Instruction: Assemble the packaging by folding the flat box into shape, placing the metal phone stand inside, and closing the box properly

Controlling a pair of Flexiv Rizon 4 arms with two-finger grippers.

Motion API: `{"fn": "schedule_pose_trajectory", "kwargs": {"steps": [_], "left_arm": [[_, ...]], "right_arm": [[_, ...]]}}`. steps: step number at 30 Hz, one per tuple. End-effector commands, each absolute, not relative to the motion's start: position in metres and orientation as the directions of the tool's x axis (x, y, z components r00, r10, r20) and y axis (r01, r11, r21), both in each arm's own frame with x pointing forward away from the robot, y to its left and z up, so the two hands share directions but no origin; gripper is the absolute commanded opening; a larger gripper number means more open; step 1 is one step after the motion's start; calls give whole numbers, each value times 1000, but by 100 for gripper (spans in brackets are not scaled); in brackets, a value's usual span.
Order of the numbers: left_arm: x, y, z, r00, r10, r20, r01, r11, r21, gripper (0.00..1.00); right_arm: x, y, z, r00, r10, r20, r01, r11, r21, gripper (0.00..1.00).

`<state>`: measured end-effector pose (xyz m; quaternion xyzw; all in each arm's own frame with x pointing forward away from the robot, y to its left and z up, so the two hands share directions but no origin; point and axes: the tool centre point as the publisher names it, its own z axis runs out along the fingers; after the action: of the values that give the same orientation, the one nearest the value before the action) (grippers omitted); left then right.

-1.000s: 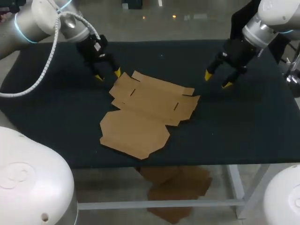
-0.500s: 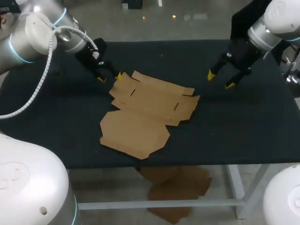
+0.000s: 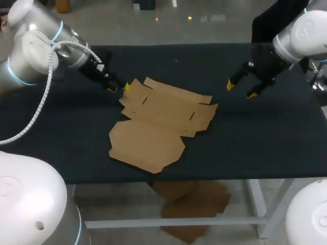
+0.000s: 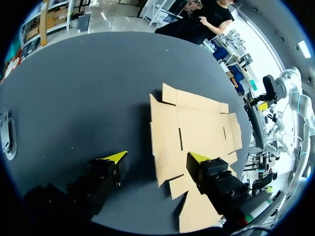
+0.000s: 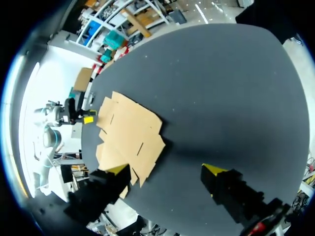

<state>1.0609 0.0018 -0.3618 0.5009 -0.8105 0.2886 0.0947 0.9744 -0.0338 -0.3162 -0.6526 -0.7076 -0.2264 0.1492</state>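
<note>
The flat brown cardboard box (image 3: pixel 158 125) lies unfolded in the middle of the black table. My left gripper (image 3: pixel 118 88) is low at its far left corner, fingers open. In the left wrist view the cardboard (image 4: pixel 197 132) lies flat ahead, and its corner edge reaches in between the fingers of the left gripper (image 4: pixel 156 158) without being pinched. My right gripper (image 3: pixel 239 90) hangs open above bare table, to the right of the box's far right flap. In the right wrist view the box (image 5: pixel 129 132) lies ahead and off to one side of the right gripper (image 5: pixel 166 170). The metal phone stand is visible at the left edge of the left wrist view.
The black table top (image 3: pixel 255 143) stretches wide on both sides of the cardboard. The box's near flap (image 3: pixel 145 153) lies close to the table's front edge.
My left gripper has come down and toward the cardboard's far left corner, and its fingers stand a little closer together. My right gripper has drifted slightly right.
</note>
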Motion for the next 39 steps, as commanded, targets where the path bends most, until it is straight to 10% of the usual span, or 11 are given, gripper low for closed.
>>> {"fn": "schedule_pose_trajectory", "kwargs": {"steps": [1,6,9,14,16,39], "left_arm": [[1057,-3,-373,-484,-751,449,-863,323,-390,78],[1056,-6,-383,-477,-744,469,-863,293,-412,95],[1055,-9,-388,-472,-748,466,-864,287,-415,87],[1055,-13,-394,-457,-764,455,-861,252,-442,36],[1056,-13,-395,-452,-767,455,-858,235,-456,0],[1111,-21,-368,-700,-517,493,-697,645,-314,0]], "right_arm": [[973,-34,-316,-103,857,504,991,43,129,100],[973,-34,-316,-103,857,504,991,43,129,100],[973,-34,-316,-103,857,504,991,43,129,100],[973,-34,-316,-103,857,504,991,43,129,100],[973,-34,-316,-103,857,504,991,43,129,100],[973,-34,-316,-103,857,504,991,43,129,100]]}}
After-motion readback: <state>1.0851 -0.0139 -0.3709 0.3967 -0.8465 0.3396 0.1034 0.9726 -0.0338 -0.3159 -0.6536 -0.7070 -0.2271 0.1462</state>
